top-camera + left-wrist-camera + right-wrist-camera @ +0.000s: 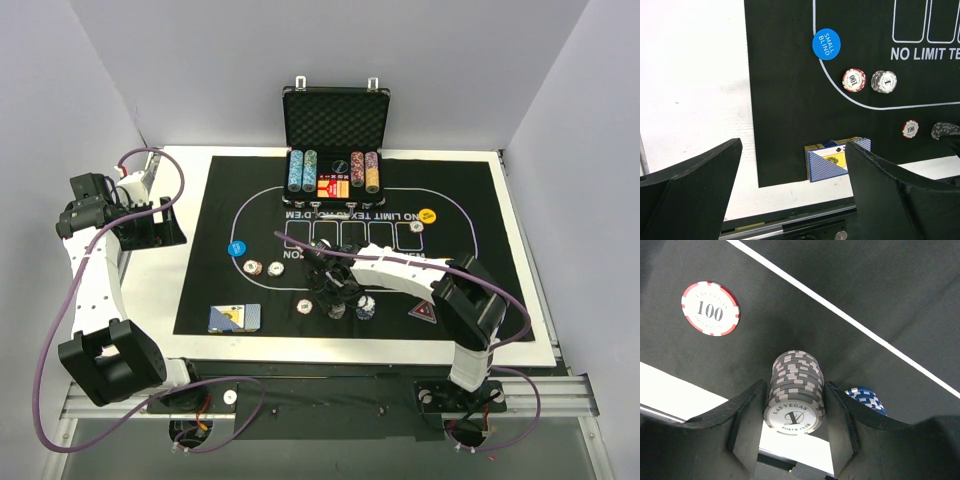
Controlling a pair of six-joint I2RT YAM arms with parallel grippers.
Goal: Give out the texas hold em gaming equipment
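My right gripper point(794, 390) is closing on a grey striped chip stack point(794, 365), one finger at each side of it, low over the black mat point(470, 200). Just right of it stands a blue chip stack point(867, 399), and a single red 100 chip point(710, 308) lies to the left. In the top view the right gripper point(335, 285) sits mid-mat. My left gripper point(794, 150) hangs open and empty off the mat's left side. The card deck point(835, 160) lies at the mat's near-left corner. A blue small-blind disc point(826, 44), a yellow disc point(427, 215) and the triangular marker point(424, 314) rest on the mat.
The open black case point(333, 130) with chip columns stands at the mat's far edge. A red chip point(853, 80) and a grey chip point(884, 81) lie side by side below the blue disc. White table point(695, 90) borders the mat on the left.
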